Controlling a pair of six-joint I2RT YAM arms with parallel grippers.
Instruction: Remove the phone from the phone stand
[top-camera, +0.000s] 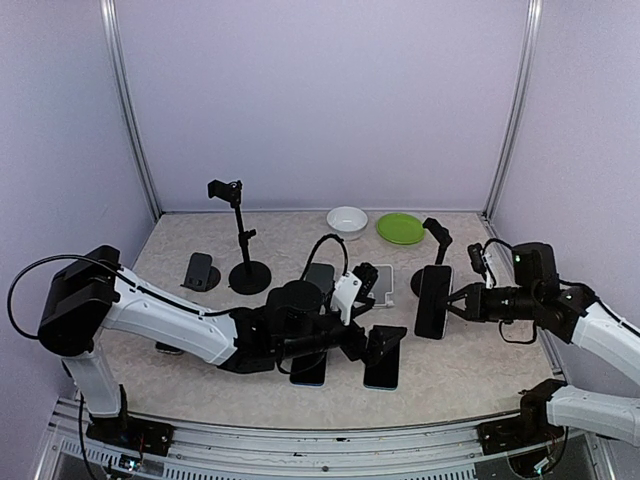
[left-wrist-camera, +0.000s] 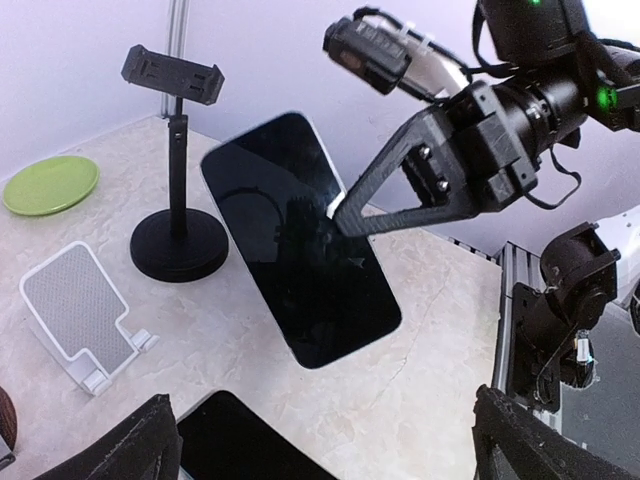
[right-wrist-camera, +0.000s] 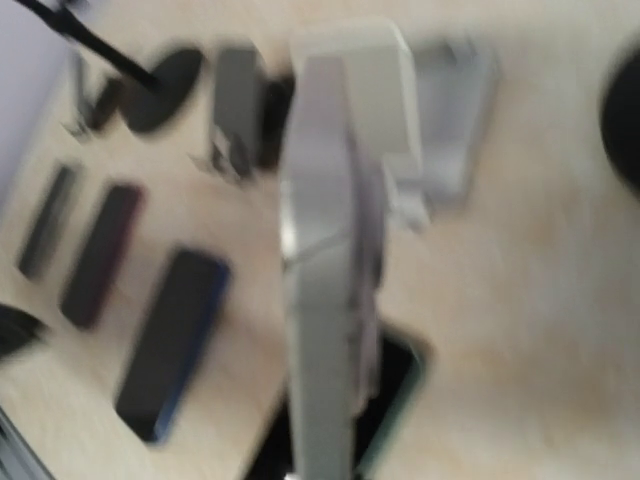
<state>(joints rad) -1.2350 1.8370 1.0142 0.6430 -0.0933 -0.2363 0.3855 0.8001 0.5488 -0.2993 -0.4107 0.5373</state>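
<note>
My right gripper (top-camera: 452, 302) is shut on a black-screened phone (top-camera: 433, 300) and holds it in the air, apart from the black phone stand (top-camera: 432, 242) behind it. In the left wrist view the phone (left-wrist-camera: 300, 240) hangs tilted above the table with a right finger (left-wrist-camera: 400, 195) against its edge, and the stand's (left-wrist-camera: 178, 170) clamp is empty. The blurred right wrist view shows the phone edge-on (right-wrist-camera: 325, 300). My left gripper (top-camera: 385, 345) is open and empty, high over the table, its fingertips (left-wrist-camera: 140, 445) wide apart.
Several phones lie on the table, one by the left gripper (top-camera: 384, 360) and another (top-camera: 309, 368) to its left. A white mesh stand (left-wrist-camera: 75, 310), a tall clamp stand (top-camera: 240, 240), a white bowl (top-camera: 346, 221) and a green plate (top-camera: 400, 228) stand behind.
</note>
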